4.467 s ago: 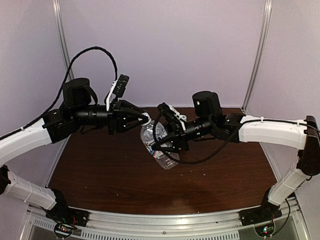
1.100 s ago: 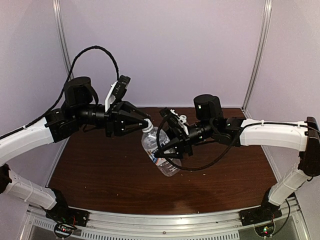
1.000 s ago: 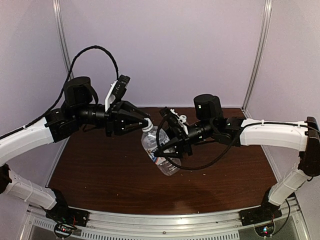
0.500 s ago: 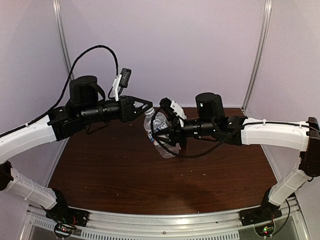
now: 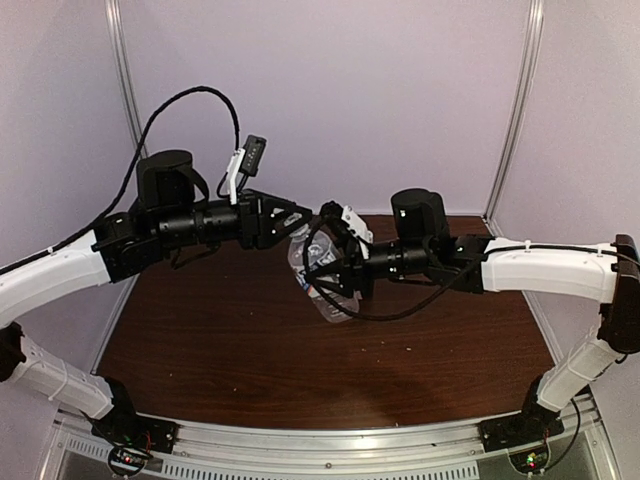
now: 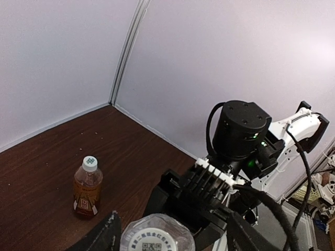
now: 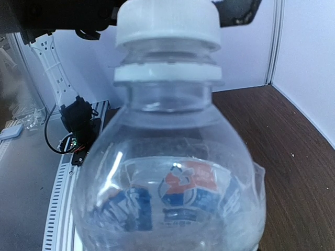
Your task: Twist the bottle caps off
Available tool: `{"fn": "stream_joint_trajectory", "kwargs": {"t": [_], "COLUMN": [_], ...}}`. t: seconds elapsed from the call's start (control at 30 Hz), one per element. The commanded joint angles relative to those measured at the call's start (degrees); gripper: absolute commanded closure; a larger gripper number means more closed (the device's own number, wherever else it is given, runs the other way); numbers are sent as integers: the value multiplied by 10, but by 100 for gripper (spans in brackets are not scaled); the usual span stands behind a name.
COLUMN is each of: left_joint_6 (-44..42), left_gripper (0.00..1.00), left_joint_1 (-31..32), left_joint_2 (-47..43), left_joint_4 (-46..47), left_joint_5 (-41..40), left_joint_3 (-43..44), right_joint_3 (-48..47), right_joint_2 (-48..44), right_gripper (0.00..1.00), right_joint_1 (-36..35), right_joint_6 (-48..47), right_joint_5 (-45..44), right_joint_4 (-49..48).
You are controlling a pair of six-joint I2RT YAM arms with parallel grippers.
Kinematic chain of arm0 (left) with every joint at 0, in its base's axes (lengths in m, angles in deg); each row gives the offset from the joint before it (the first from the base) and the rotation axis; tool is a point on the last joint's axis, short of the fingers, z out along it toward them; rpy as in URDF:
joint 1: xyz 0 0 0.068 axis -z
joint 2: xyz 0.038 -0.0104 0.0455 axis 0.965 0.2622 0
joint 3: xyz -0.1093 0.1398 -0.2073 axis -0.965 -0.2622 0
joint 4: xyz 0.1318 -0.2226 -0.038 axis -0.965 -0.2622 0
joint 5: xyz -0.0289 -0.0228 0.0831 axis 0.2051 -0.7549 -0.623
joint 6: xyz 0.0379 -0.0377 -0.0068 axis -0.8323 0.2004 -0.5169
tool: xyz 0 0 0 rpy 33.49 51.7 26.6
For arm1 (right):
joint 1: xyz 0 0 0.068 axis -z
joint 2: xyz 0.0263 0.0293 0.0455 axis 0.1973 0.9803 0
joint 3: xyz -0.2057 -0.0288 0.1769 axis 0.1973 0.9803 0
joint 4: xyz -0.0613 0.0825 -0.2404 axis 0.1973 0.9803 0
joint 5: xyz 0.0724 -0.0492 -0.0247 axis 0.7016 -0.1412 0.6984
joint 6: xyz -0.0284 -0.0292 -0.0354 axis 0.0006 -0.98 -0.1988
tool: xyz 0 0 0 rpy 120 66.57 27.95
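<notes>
A clear bottle (image 5: 330,303) with colourless liquid and a white-blue label hangs tilted above the table, with my right gripper (image 5: 336,273) shut round its body. In the right wrist view the bottle (image 7: 167,198) fills the frame and hides my fingers; its white cap (image 7: 167,21) sits on the neck. My left gripper (image 6: 171,219) is open, its fingers (image 6: 107,235) standing apart on either side of that cap (image 6: 152,241) without touching it. The amber bottle (image 6: 87,189) stands upright on the table, its white cap (image 6: 90,163) on.
The brown table (image 5: 200,340) is walled by pale panels with metal posts (image 5: 515,110) at the back corners. My left arm's black cable (image 5: 185,100) loops high above it. The right arm (image 5: 540,265) reaches in from the right.
My left gripper was shut on the clear bottle's cap; it has rolled and opened off it. The right gripper has moved the bottle slightly back.
</notes>
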Motion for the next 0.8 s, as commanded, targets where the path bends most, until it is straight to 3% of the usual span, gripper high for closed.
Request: {"fn": "stream_joint_trajectory", "kwargs": {"t": [0.0, 0.2, 0.43, 0.77], "left_joint_6": [-52, -115, -180, -203], "left_gripper": [27, 20, 19, 28], "left_joint_1": [3, -1, -7, -8], "left_joint_2": [-37, -55, -65, -47], "left_joint_4": [-5, -38, -44, -33], "left_joint_5": [25, 69, 157, 223], "left_joint_3": [3, 8, 1, -2], "right_joint_3": [8, 11, 1, -11], "right_joint_2": [-22, -22, -12, 0], "right_gripper": [55, 55, 54, 53], "right_joint_1": [6, 6, 6, 6], "right_joint_6": [5, 5, 11, 23], "right_joint_5": [56, 128, 237, 299], "right_joint_4": [-22, -32, -33, -33]}}
